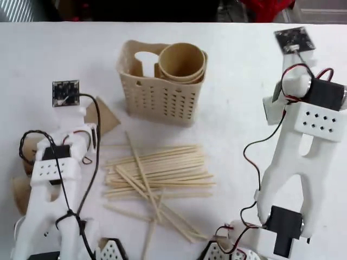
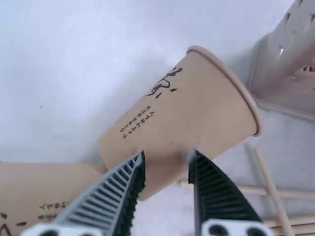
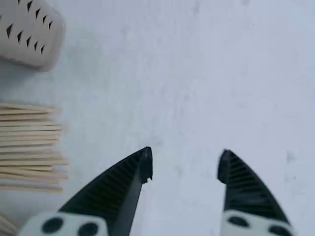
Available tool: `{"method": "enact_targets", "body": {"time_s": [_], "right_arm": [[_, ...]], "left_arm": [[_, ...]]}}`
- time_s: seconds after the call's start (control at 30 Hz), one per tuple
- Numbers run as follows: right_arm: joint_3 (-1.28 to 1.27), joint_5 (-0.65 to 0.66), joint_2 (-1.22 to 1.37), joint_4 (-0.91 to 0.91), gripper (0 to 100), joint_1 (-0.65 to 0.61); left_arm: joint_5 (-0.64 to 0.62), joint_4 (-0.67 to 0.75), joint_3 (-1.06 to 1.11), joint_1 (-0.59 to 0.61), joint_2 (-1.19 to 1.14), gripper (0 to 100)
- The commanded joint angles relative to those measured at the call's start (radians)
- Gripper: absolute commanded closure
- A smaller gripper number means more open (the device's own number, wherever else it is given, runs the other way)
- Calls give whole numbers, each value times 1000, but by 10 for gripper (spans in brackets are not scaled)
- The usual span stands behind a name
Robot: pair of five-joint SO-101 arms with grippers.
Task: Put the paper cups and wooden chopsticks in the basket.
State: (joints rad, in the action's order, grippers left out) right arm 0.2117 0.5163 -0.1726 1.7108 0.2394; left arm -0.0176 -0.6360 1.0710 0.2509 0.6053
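Note:
A perforated beige basket (image 1: 162,100) stands at the back middle with stacked paper cups (image 1: 181,62) inside it. Wooden chopsticks (image 1: 157,173) lie in a loose pile in front of it. Beside the basket's left a brown paper cup (image 2: 197,108) lies on its side, rim toward the basket (image 2: 290,59). My left gripper (image 2: 167,157) hovers open just over that cup's lower wall. Another cup (image 2: 39,191) lies next to it. My right gripper (image 3: 184,162) is open above bare table, right of the chopsticks (image 3: 29,142).
More cups (image 1: 21,195) lie partly hidden under the left arm near the table's left side. The right arm (image 1: 303,141) stretches along the right side. A basket corner (image 3: 29,34) shows in the right wrist view. White table (image 1: 244,81) lies between basket and right arm.

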Motion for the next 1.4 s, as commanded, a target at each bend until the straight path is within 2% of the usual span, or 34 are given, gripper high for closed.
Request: {"method": "enact_targets", "body": {"time_s": [0.0, 0.03, 0.07, 0.13, 0.2, 0.23, 0.3, 0.37, 0.47, 0.63, 0.73, 0.83, 1.0, 1.07, 1.13, 1.27, 1.37], "right_arm": [[-23, 23, -48, 1, 858, -21], [-25, -20, -48, 1, 976, -21], [-31, -57, -53, 1, 990, -25], [-48, -66, -61, 5, 854, -25], [-64, -64, -68, 2, 829, -22], [-78, -64, -79, 2, 862, -22], [-109, -66, -110, 2, 998, -21], [-169, -66, -162, 2, 954, -21], [-315, -64, -269, -36, 978, -22], [-700, -57, -499, -226, 981, -28], [-948, -23, -618, -343, 981, -47], [-1165, 55, -717, -433, 981, -76], [-1343, 23, -831, -472, 981, -99], [-1347, 6, -854, -472, 981, -97], [-1350, 5, -860, -472, 981, -102], [-1375, -8, -837, -510, 981, -102], [-1435, -8, -809, -585, 981, -102]], "left_arm": [[-9, 20, -5, -2, 30, 842], [-9, 20, -5, -2, 30, 842], [-9, 20, -5, -2, 30, 842], [-9, 20, -5, -4, 30, 842], [-9, 20, -9, -1, 33, 842], [-9, 18, -14, 1, 36, 842], [-9, 0, -57, 22, 45, 842], [-9, -89, -138, 42, 65, 842], [5, -265, -293, 59, 91, 840], [129, -483, -563, 82, 97, 841], [178, -635, -692, 150, 97, 842], [310, -776, -801, 269, 97, 842], [655, -1042, -905, 478, 99, 838], [744, -1103, -901, 575, 99, 837], [833, -1106, -853, 659, 105, 828], [1080, -1088, -626, 766, 102, 734], [1169, -964, -448, 837, 102, 690]]}}
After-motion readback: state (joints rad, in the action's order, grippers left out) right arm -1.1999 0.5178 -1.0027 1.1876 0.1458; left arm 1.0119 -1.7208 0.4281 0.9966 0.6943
